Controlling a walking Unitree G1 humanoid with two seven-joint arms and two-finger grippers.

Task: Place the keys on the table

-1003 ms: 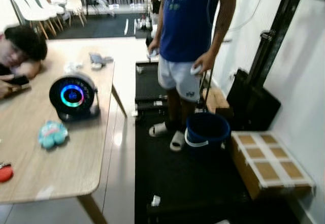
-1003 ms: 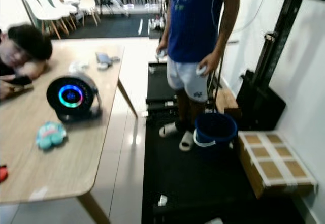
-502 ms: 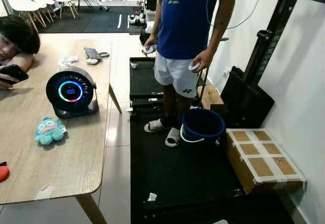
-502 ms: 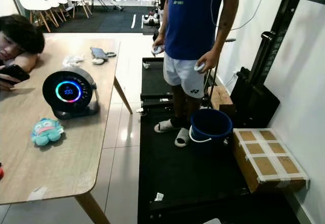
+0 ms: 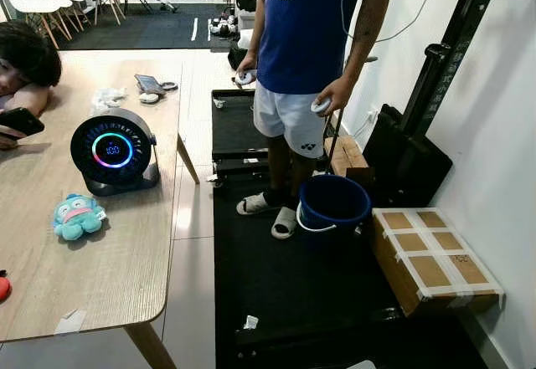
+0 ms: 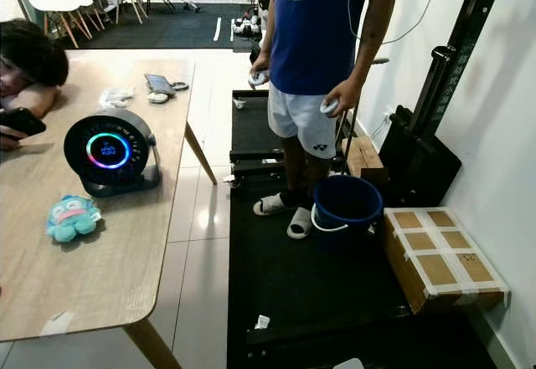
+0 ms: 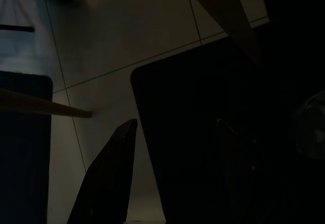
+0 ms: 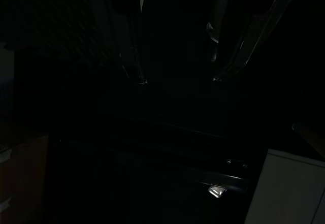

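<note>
No keys can be made out for certain. Small items lie at the far end of the wooden table [image 5: 126,252]: a dark phone-like thing [image 5: 151,83], a small ring [image 5: 170,85] and a pale lump [image 5: 149,98]. A red object [image 5: 2,287] peeks in at the table's left edge. My left gripper [image 7: 176,122] hangs over floor tiles and a black mat, its fingers [image 7: 109,178] apart with nothing between them. In the very dark right wrist view my right gripper [image 8: 179,81] also has its fingers [image 8: 131,56] apart.
A person in a blue shirt [image 5: 306,34] stands on the black mat [image 5: 285,277] holding controllers, beside a blue bucket [image 5: 335,203] and a cardboard box [image 5: 431,256]. Another person [image 5: 25,59] rests on the table. A round lit fan [image 5: 113,150] and a teal plush [image 5: 77,216] sit there.
The camera has moved and the picture has sharpened; the whole scene has shifted slightly. The red object has slid towards the left edge of view. Nothing else has visibly moved.
</note>
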